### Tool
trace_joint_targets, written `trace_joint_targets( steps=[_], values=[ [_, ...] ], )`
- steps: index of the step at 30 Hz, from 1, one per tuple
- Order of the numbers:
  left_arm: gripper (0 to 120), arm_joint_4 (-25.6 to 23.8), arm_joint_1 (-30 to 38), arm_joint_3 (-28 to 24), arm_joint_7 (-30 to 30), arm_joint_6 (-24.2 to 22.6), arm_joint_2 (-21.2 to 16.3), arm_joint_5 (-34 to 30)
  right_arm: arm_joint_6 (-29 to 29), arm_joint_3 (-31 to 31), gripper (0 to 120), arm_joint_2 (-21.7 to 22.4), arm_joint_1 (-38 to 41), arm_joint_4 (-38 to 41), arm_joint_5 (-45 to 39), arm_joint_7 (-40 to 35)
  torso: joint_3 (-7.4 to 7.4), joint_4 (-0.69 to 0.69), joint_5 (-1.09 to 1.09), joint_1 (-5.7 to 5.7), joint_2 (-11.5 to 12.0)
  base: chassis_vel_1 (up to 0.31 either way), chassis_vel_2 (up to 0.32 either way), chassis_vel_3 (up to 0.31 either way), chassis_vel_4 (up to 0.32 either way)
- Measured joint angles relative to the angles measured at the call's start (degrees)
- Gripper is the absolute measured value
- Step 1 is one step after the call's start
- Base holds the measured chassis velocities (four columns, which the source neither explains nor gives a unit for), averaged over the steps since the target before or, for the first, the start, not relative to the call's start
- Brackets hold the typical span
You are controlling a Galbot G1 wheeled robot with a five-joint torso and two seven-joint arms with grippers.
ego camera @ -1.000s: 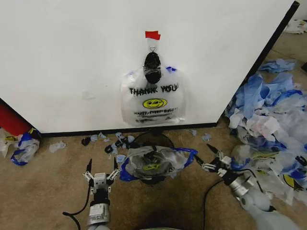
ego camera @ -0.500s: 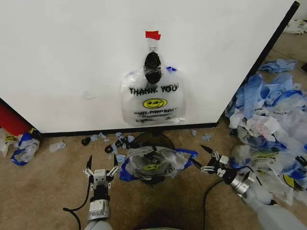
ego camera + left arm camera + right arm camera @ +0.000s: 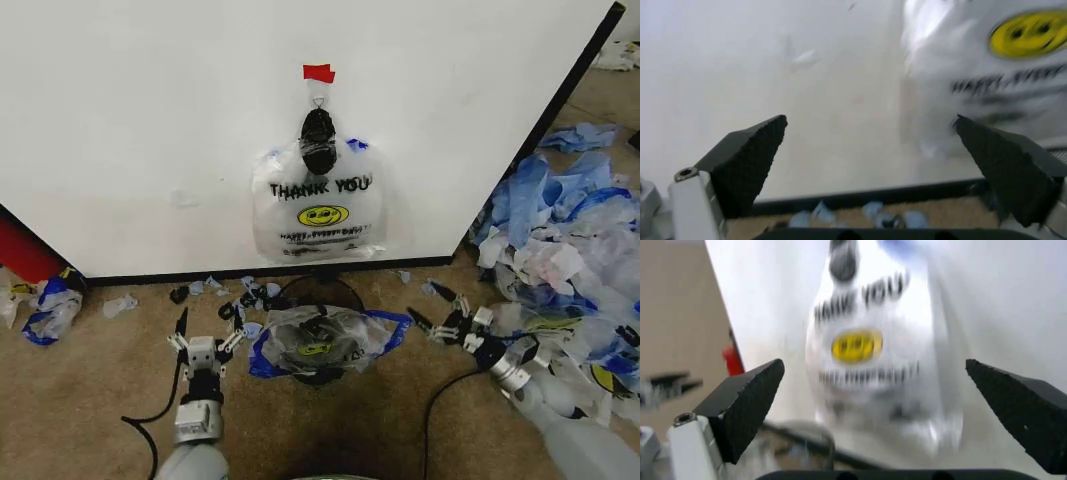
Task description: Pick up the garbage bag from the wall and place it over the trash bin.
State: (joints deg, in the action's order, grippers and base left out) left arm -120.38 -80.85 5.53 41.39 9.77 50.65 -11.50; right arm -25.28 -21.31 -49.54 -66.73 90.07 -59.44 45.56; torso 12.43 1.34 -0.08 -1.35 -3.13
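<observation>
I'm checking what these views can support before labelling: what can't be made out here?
- Head view: the trash bin interior, covered by a bag already draped over it.
- Head view: how the garbage bag hangs on the wall; a dark knot hides it.
- Right wrist view: the bag's small print, blurred.

"THANK YOU" on garbage bag [image 3: 318, 205]

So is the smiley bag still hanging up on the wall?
Yes, hanging. The garbage bag dangles flat against the wall from a hook under the red tape, above the trash bin. Both pincers are raised and open.
</observation>
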Motion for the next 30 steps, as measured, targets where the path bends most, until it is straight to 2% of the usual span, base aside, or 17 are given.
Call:
trace_joint_targets(
  steps=[4,7,9,11,12,14,17,19,22,25,27,28,30],
  values=[
    [100,-2.4,3.4,-0.4,-3.6,-0.6,-4.6,-6.5,1.8,-1.4,100,0.8,-0.3,5.0,-4.3,-3.9,0.00,0.04,-0.01,0.00,0.0,0.000,0.000,0.000,0.000],
    [100,-4.9,6.4,-0.6,-6.8,-2.1,-10.3,-14.4,3.3,-0.8,100,1.6,0.7,8.5,-5.2,-10.6,0.00,-0.03,0.00,0.00,0.0,0.000,0.000,0.000,0.000],
    [100,-5.1,9.5,-1.4,-8.4,-2.9,-14.0,-18.2,3.4,-0.8,100,1.5,0.7,10.2,-2.3,-16.5,0.00,0.00,0.01,0.00,0.0,0.000,0.000,0.000,0.000],
    [100,-5.0,10.8,-1.8,-8.8,-3.1,-15.3,-19.4,3.4,-0.9,100,1.3,0.7,11.1,-0.6,-19.0,0.01,0.02,-0.01,0.00,0.0,0.000,0.000,0.000,0.000],
    [100,-4.7,13.4,-3.0,-9.3,-3.5,-16.9,-21.7,3.5,-1.6,100,0.8,0.0,12.3,1.5,-21.5,0.01,-0.03,0.02,0.00,0.0,0.000,0.000,0.000,0.000],
    [100,-4.2,16.4,-4.3,-10.0,-4.1,-18.2,-24.2,3.4,-3.1,100,0.1,-1.4,13.8,4.2,-23.9,0.01,-0.03,0.03,0.00,0.0,0.000,0.000,0.000,0.000],
    [100,-3.5,19.5,-6.0,-11.2,-4.8,-19.3,-26.7,3.4,-5.1,100,-0.7,-3.6,15.5,7.1,-26.3,0.01,0.05,-0.02,0.00,0.0,0.000,0.000,0.000,0.000],
    [100,-2.5,22.9,-9.3,-16.4,-6.4,-22.1,-30.7,3.0,-9.1,100,-2.4,-8.8,19.2,10.5,-30.7,0.00,0.04,0.03,0.00,0.0,0.000,0.000,0.000,0.000],
    [100,-1.0,25.8,-12.4,-19.2,-6.6,-23.0,-31.9,2.1,-12.2,100,-4.0,-12.4,20.4,12.4,-31.0,0.00,-0.02,-0.02,0.00,0.0,0.000,0.000,0.000,0.000],
    [100,-0.2,28.3,-13.9,-20.7,-6.9,-22.7,-33.2,1.4,-14.1,100,-5.2,-14.5,20.9,13.4,-30.8,0.00,-0.01,0.00,0.00,0.0,0.000,0.000,0.000,0.000],
    [100,0.5,31.7,-15.2,-22.6,-8.0,-21.9,-35.5,0.9,-15.8,100,-6.5,-16.8,21.3,14.1,-30.5,0.00,0.04,0.01,0.00,0.0,0.000,0.000,0.000,0.000],
    [100,0.6,33.4,-15.5,-25.1,-9.2,-21.8,-36.9,0.5,-16.5,100,-7.2,-17.7,21.3,14.5,-30.4,0.00,0.05,-0.01,0.00,0.0,0.000,0.000,0.000,0.000],
    [100,1.4,36.2,-16.4,-28.9,-11.0,-21.5,-38.9,-0.1,-17.5,100,-8.5,-18.9,21.3,15.0,-30.2,0.00,0.01,0.08,0.00,0.0,0.000,0.000,0.000,0.000]
  ],
)
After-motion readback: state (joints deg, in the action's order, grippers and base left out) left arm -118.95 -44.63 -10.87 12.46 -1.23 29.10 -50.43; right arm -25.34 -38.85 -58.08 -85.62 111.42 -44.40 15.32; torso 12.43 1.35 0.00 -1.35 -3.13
